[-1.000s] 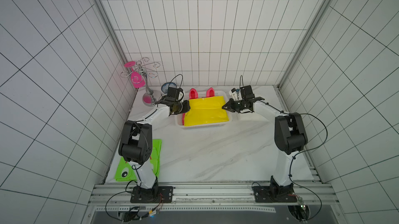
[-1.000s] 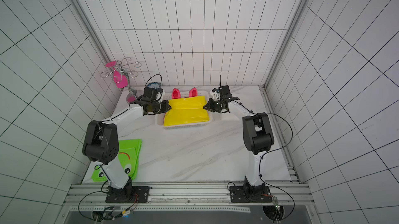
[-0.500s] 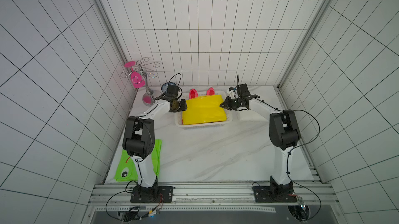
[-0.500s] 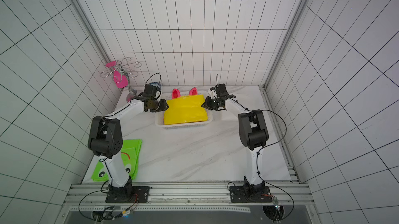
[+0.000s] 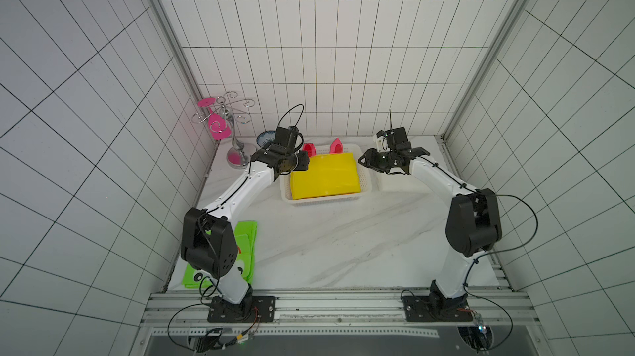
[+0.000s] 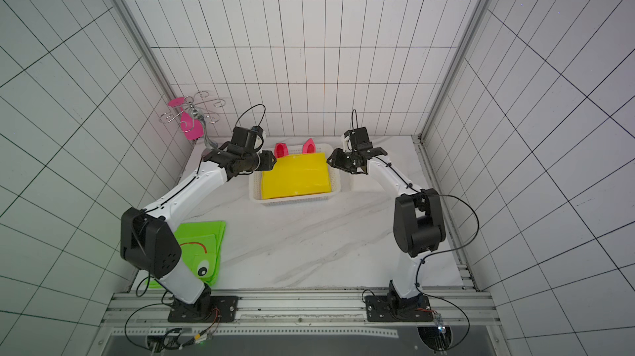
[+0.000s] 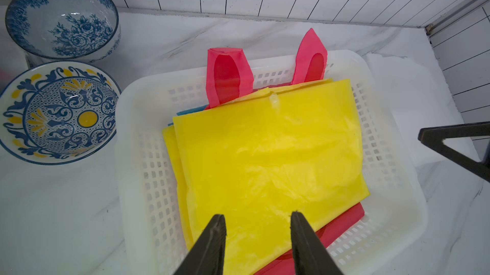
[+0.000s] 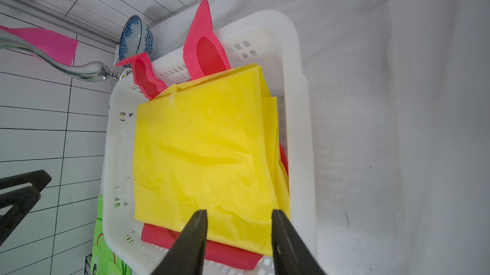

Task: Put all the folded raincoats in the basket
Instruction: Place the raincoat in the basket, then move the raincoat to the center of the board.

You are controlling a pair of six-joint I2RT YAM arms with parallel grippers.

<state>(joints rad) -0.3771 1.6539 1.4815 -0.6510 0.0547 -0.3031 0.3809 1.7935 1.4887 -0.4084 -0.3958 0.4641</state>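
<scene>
Raincoat (image 5: 324, 175) is lying flat in the basket (image 5: 324, 200), Ben. Are you seeing it?

Ben: Yes, Mia. It is sitting yellow side up, and its pink ears (image 7: 229, 77) are poking over the far rim.

Mia: What are the grippers doing?

Ben: The left gripper (image 7: 257, 214) is hanging over the raincoat with its jaws standing partly apart, holding nothing. The right gripper (image 8: 239, 210) is doing the same, jaws partly apart, nothing between them. No tip is touching the sheet.

Mia: Which way is the raincoat lying from them?

Ben: In both top views it is lying between them, left gripper by its left end, right gripper by its right end. Its longer side is running across the table, from one gripper to the other. It is sitting well below the tips. Neither arm is looking nearer.

Mia: So what is coming next?

Ben: I am guessing the job is not done yet. The left arm is still needing to reach down for the green raincoat at the front left.
</scene>
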